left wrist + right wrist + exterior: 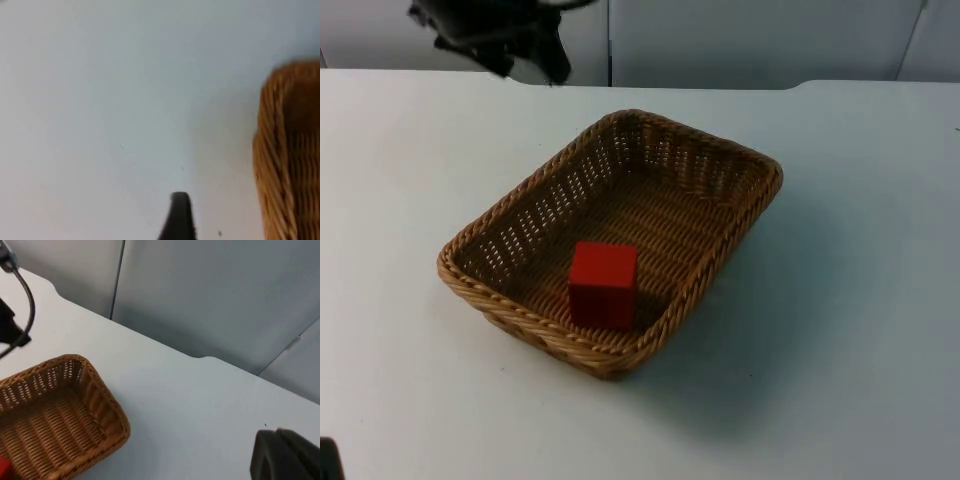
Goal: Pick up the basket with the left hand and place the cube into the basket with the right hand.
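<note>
Cube: red cube [603,285] sits inside the basket [720,235], down at its near end, against the front wall.
Basket: wicker, flat on the white table [850,300], nothing gripping it.
Left gripper: [535,55] up by the far edge, off the basket's far-left corner; can't tell how its fingers stand.
Right gripper: fingertip [280,455] above the table, well clear of the basket; finger state, can't tell.
Backdrop: grey partition wall [215,295] behind.

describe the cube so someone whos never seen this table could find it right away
On the white table sits one wicker basket. The cube stands inside it, at the end nearest the camera. It is the only red, solid-coloured thing there.
</note>
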Controlling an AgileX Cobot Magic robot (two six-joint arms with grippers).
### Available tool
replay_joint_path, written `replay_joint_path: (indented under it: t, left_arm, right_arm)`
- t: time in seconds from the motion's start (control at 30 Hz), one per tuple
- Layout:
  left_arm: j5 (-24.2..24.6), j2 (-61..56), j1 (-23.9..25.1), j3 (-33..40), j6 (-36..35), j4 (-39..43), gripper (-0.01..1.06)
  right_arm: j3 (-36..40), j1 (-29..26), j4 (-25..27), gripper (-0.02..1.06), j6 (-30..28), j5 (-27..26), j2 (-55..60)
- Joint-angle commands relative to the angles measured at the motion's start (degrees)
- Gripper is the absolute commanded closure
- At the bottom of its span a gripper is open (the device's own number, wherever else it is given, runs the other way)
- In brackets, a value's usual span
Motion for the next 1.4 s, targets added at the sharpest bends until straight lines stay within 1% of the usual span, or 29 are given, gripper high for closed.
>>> replay_joint_path:
  t: [0.0, 0.03, 0.07, 0.1, 0.13, 0.2, 0.23, 0.27, 0.3, 0.33, 0.4, 0.47, 0.57, 0.63, 0.67, 0.73, 0.77, 0.8, 0.83, 0.9, 0.97, 1.0, 1.03, 1.1, 1.17, 1.2, 1.3, 1.33, 1.37]
  left_arm:
    - [3.12, -0.45, 0.21, -8.01, -4.95, 2.69, 0.58]
    - [5.53, -0.45, 0.21, -12.52, -6.11, 3.26, 0.75]
    - [8.45, -0.45, 0.21, -16.87, -6.55, 3.91, 0.98]
    - [9.57, -0.45, 0.21, -19.0, -6.23, 4.3, 1.05]
    - [9.57, -0.45, 0.21, -19.0, -6.23, 4.3, 1.05]
    - [17.45, -0.45, 0.21, -28.3, -6.55, 4.43, 1.05]
    - [19.3, -0.45, 0.34, -32.01, -7.45, 4.43, 1.05]
    - [19.3, -0.59, 0.48, -34.69, -8.24, 4.68, 1.05]
    - [19.3, -0.59, 0.48, -34.69, -8.24, 4.68, 1.05]
    - [19.3, -1.39, 0.73, -36.86, -9.53, 5.61, 1.05]
    - [19.3, -4.29, 0.76, -37.16, -12.53, 9.95, 1.05]
    - [19.3, -5.7, 0.76, -37.16, -12.95, 11.5, 1.05]
    - [19.3, -9.15, 0.76, -37.16, -13.67, 13.76, 1.05]
    - [19.3, -10.75, 0.54, -37.16, -14.02, 13.88, 1.05]
    - [19.3, -10.75, 0.54, -37.16, -14.02, 13.88, 1.05]
    - [19.3, -11.81, -0.22, -37.16, -14.12, 14.47, 1.05]
    - [19.3, -12.15, -1.01, -37.16, -15.05, 15.57, 1.05]
    - [19.3, -12.44, -2.01, -37.16, -15.62, 17.35, 1.05]
    - [19.3, -12.44, -2.01, -37.16, -15.62, 17.35, 1.05]
    - [19.3, -12.82, -5.44, -37.16, -16.52, 23.34, 1.05]
    - [19.3, -12.96, -8.69, -36.11, -17.1, 29.74, 1.05]
    - [19.3, -12.96, -8.69, -36.11, -17.1, 29.74, 1.05]
    - [19.3, -13.07, -10.45, -35.07, -17.64, 32.85, 1.05]
    - [19.3, -13.65, -13.44, -31.81, -17.9, 37.84, 1.05]
    - [19.3, -14.18, -14.36, -29.87, -18.19, 39.76, 1.05]
    - [19.3, -15.11, -15.03, -27.06, -18.3, 40.71, 1.05]
    - [19.3, -19.75, -15.26, -16.6, -19.02, 42.38, 1.05]
    - [19.3, -19.75, -15.26, -16.6, -19.02, 42.38, 1.05]
    - [19.3, -23.39, -15.13, -10.4, -20.1, 44.84, 1.05]
  right_arm:
    - [-0.33, -0.24, -4.86, 1.05, 2.93, -0.27, -0.33]
    - [-0.33, -0.24, -8.36, 1.05, 5.06, -0.15, -0.33]
    - [-0.33, -0.24, -13.16, 1.05, 7.72, 0.1, -0.6]
    - [-0.33, -0.24, -18.5, 1.05, 10.22, 0.38, -0.85]
    - [-0.33, -0.24, -18.5, 1.05, 10.22, 0.38, -0.85]
    - [-0.33, -0.24, -29.47, 1.05, 14.2, 1.31, -2.22]
    - [-0.33, -0.24, -34.86, 1.05, 15.05, 1.89, -3.2]
    - [-0.33, -0.24, -39.93, 1.04, 15.63, 2.57, -4.94]
    - [-0.33, -0.24, -39.93, 1.04, 15.63, 2.57, -4.94]
    - [-0.33, -0.24, -44.35, 1.04, 16.06, 3.8, -6.7]
    - [-0.33, -0.24, -49.05, 1.04, 16.06, 5.04, -10.01]
    - [-0.33, -0.24, -49.67, 1.04, 15.52, 5.04, -12.24]
    - [-0.33, -0.24, -52.62, 1.04, 8.53, 4.29, -17.96]
    - [-0.33, -0.24, -56.93, 1.04, 6.08, 4.29, -20.94]
    - [-0.33, -0.24, -56.93, 1.04, 6.08, 4.29, -20.94]
    - [-0.33, -0.24, -62.15, 1.04, 3.81, 3.36, -22.74]
    - [-0.33, -0.24, -64.36, 1.04, 1.24, 1.51, -23.46]
    - [-0.33, -0.24, -67.96, 1.04, -3.03, -1.8, -23.51]
    - [-0.33, -0.24, -67.96, 1.04, -3.03, -1.8, -23.51]
    - [-0.33, -0.24, -70.83, 1.04, -8.73, -8.24, -23.39]
    - [-0.33, -0.24, -70.83, 1.04, -11.06, -16.12, -23.38]
    - [-0.33, -0.24, -70.83, 1.04, -11.06, -16.12, -23.38]
    - [-0.33, -0.24, -70.83, 1.04, -11.06, -19.2, -23.48]
    - [-0.33, -0.24, -70.83, 1.04, -11.68, -22.71, -23.48]
    - [-0.33, -0.24, -70.83, 1.04, -13.32, -23.76, -23.48]
    - [-0.33, -0.24, -69.97, 1.04, -15.24, -24.57, -23.48]
    - [-0.04, -0.24, -60.13, 1.04, -23.61, -29.96, -23.62]
    - [-0.04, -0.24, -60.13, 1.04, -23.61, -29.96, -23.62]
    - [1.39, -0.24, -56.55, 1.04, -28.85, -34.18, -23.95]
